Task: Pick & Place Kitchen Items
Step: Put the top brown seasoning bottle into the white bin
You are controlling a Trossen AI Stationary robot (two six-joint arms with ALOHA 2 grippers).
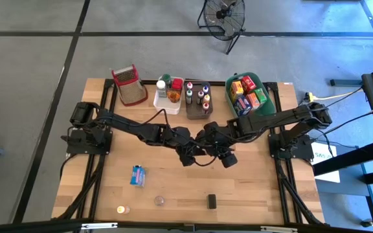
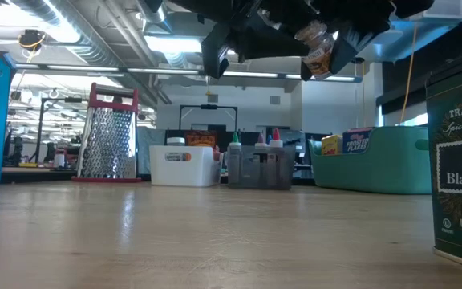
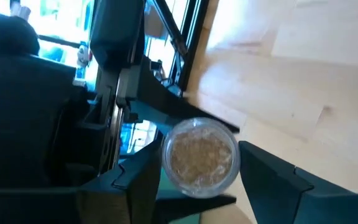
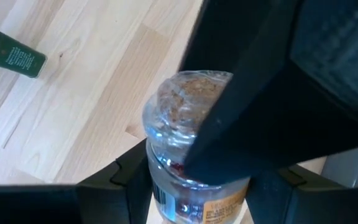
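Left wrist view had the spice jar (image 3: 201, 155) end-on: clear glass, brown granules inside, sitting between the left gripper's (image 3: 197, 168) two dark fingers. One finger sat at the glass and the other did too, so that claw was closed on the jar.

The right gripper (image 4: 197, 180) had a hold too. Its fingers were closed on the jar's labelled lower body from both sides, and part of the left claw crossed in front of the jar.

Low view showed the jar tilted and well up off the table, under the two claws. From above, both arms reached inward and met over the middle of the table (image 1: 173, 188), the jar hidden under them.

Other items were well apart from the handover:
- Near edge: blue packet (image 1: 137, 175), small clear-topped jar (image 1: 160, 201), small orange-topped one (image 1: 122, 210), dark green box (image 1: 211, 200).
- Far edge, left to right: red-rimmed metal grater (image 1: 129, 84), white bin (image 1: 157, 102) with jars, grey bin (image 1: 188, 109) with coloured-cap bottles, green bin (image 1: 269, 97) with red, orange and blue boxes.
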